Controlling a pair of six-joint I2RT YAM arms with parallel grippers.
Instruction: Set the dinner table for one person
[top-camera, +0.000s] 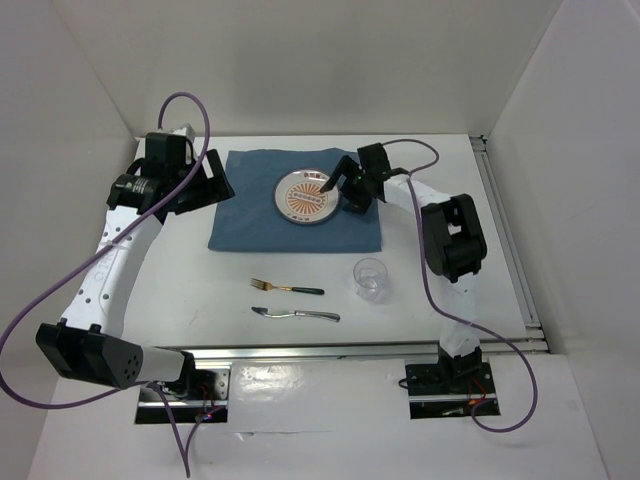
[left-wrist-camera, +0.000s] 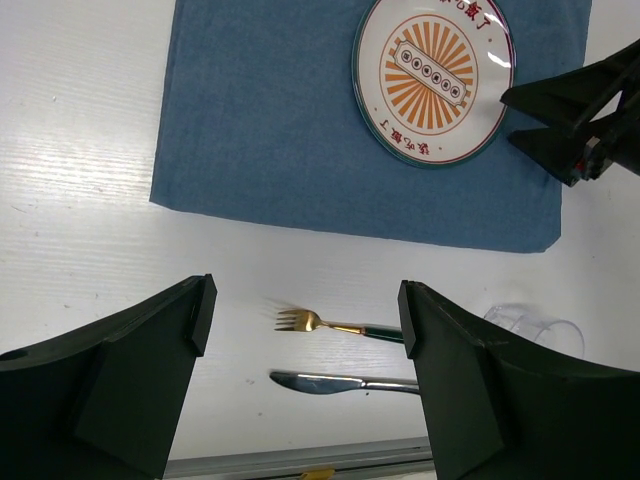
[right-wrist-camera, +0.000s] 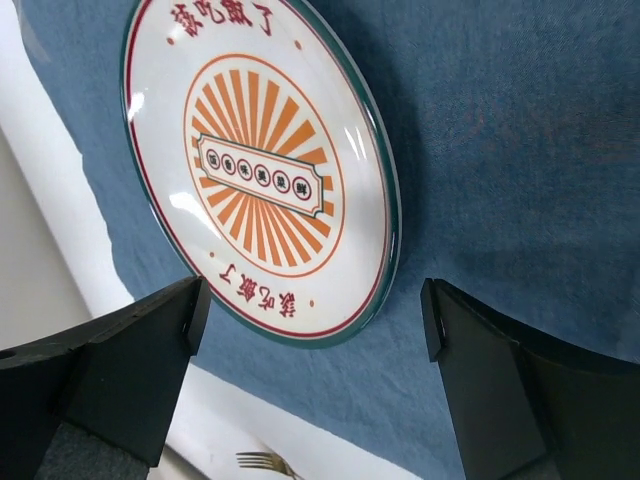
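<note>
A round plate (top-camera: 305, 197) with an orange sunburst pattern lies on a blue cloth placemat (top-camera: 250, 215) on the white dinner table (top-camera: 450, 190). My right gripper (top-camera: 338, 195) is open and empty, hovering over the plate's right edge. In the right wrist view the plate (right-wrist-camera: 260, 170) lies ahead of the spread right gripper (right-wrist-camera: 312, 312). My left gripper (top-camera: 220, 182) is open and empty, raised above the placemat's left edge. A gold fork (top-camera: 287, 288) with a green handle and a silver knife (top-camera: 297, 315) lie on the table in front of the placemat. They also show between my left gripper's (left-wrist-camera: 307, 305) fingers, far below.
A clear glass cup (top-camera: 370, 277) stands on the table right of the fork. A metal rail (top-camera: 350, 350) runs along the near edge and another along the right side (top-camera: 505, 230). White walls enclose the table on three sides.
</note>
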